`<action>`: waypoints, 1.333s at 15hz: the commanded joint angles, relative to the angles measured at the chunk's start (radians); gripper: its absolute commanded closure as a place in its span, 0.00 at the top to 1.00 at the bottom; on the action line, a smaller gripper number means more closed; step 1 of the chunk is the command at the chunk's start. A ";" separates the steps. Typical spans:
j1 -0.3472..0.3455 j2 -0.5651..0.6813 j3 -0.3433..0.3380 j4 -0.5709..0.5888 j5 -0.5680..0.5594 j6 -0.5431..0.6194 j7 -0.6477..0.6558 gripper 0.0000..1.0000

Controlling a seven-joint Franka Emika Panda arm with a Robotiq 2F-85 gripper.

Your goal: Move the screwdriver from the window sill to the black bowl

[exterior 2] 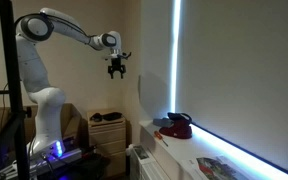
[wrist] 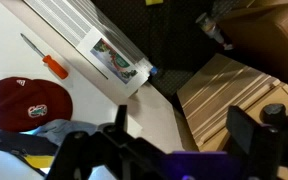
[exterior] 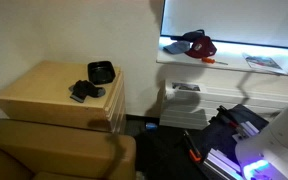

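The screwdriver (exterior: 214,62) has an orange handle and lies on the white window sill (exterior: 234,72), beside a red cap (exterior: 197,45). In the wrist view the screwdriver (wrist: 46,63) lies above the cap (wrist: 29,102). The black bowl (exterior: 101,72) stands on a wooden cabinet (exterior: 44,95). It also shows in an exterior view (exterior 2: 106,117). My gripper (exterior 2: 116,68) hangs high in the air, well above sill and cabinet. In the wrist view it (wrist: 179,135) is open and empty. A dark thing (wrist: 274,112) on the cabinet is partly hidden by a finger.
A magazine (exterior: 264,62) lies on the sill to the right of the screwdriver. A second black object (exterior: 82,92) sits on the cabinet near the bowl. A brown sofa (exterior: 54,150) stands in front of the cabinet. A radiator (exterior: 184,100) is under the sill.
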 commanded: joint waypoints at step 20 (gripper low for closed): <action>-0.265 0.367 -0.226 0.014 0.098 0.420 0.345 1.00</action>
